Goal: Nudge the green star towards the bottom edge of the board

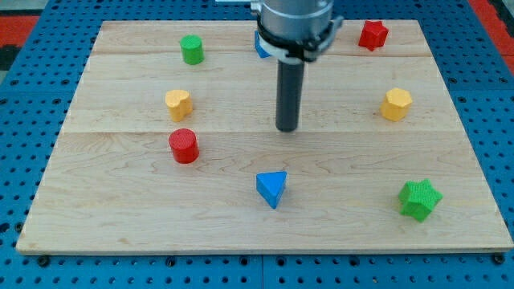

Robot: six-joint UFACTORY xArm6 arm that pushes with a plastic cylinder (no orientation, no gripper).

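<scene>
The green star [420, 199] lies near the board's bottom right corner in the camera view. My tip [287, 128] is near the middle of the board, well to the left of and above the green star, not touching any block. The blue triangle [271, 188] lies just below my tip, a little left of it.
On the wooden board [120, 233]: a green cylinder [192, 50] at top left, a yellow block [178, 104] and a red cylinder [184, 145] at left, a blue block [260, 45] partly hidden behind the arm, a red star [373, 34] at top right, a yellow hexagon [396, 104] at right.
</scene>
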